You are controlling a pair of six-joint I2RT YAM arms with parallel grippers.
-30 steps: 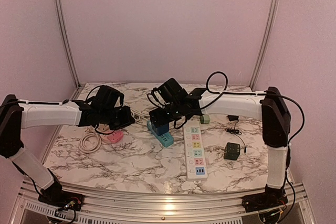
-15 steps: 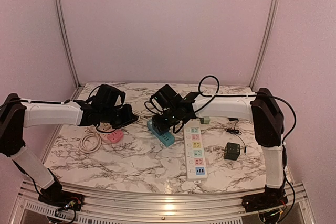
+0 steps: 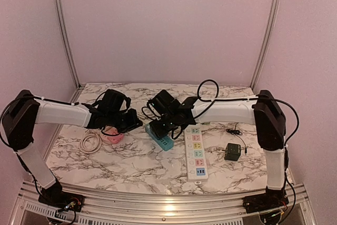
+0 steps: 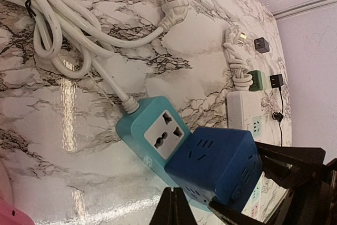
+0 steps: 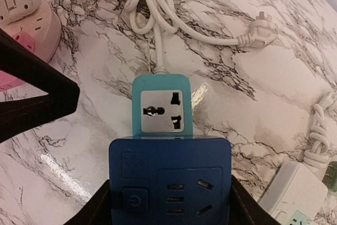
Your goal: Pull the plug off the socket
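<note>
- Top external view, far left: a beige coiled cord (image 3: 90,142) lies on the marble tabletop (image 3: 126,167), just beside a pink round socket (image 3: 114,137).
- Left fingers (image 4: 173,206) are pressed together and hold nothing. In the left wrist view their tips sit just beside the near edge of the teal socket strip (image 4: 150,130); whether they touch it cannot be told.
- White cable bundle (image 4: 50,19) leads into one end of the teal socket strip, and its white plug (image 4: 174,8) lies loose on the tabletop.
- Teal socket strip lies flat near the centre, with one universal outlet (image 5: 158,110) uncovered.
- Blue cube plug (image 5: 169,180) sits on the strip's middle, directly next to that outlet. How deep it is seated cannot be told.
- Right fingers (image 5: 243,212) are clamped on the blue cube plug, one against each of two opposite sides.
- White power strip (image 3: 196,152) lies just right of the teal strip, running toward the near edge.
- Dark green adapter (image 3: 232,152) stands farther right, apart from the white power strip.
</note>
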